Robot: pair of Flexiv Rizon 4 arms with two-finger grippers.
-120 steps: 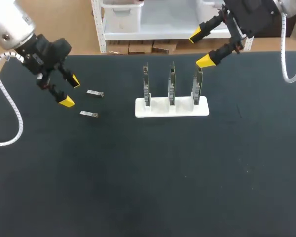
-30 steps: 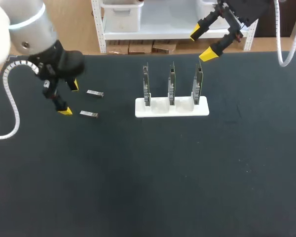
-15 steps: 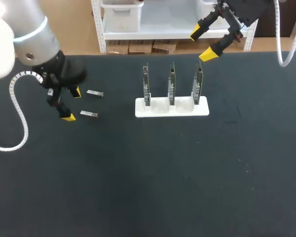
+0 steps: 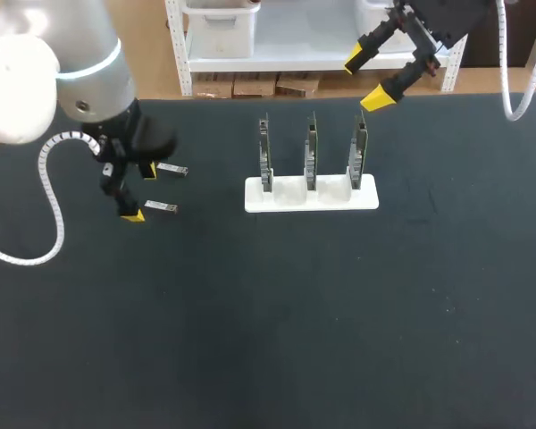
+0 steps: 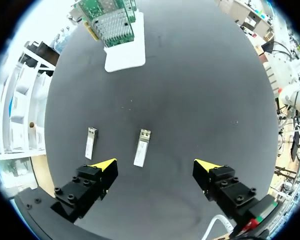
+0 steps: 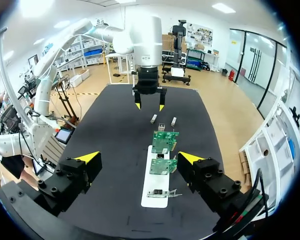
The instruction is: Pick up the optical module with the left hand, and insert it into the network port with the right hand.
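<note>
Head view looks down on a matte black table (image 4: 295,340). The left gripper (image 4: 140,192) hangs low near the far left corner, its black fingers with wedge-shaped yellow tips spread wide and holding nothing. Two slim rectangular optical modules of silvery metal lie just beside it: the farther optical module (image 4: 172,169) by one tip, the nearer optical module (image 4: 162,207) by the other. From the left wrist, the nearer one lies untouched ahead of the fingers, within their span; any print on its pale top is too small to read. A white slotted rack (image 4: 311,195) by the middle of the far edge holds three upright green circuit cards (image 4: 311,147). One card carries a perforated silvery port cage (image 5: 115,30). The right gripper (image 4: 364,81) hovers over the far edge beyond the rack's right end, fingers apart and empty.
</note>
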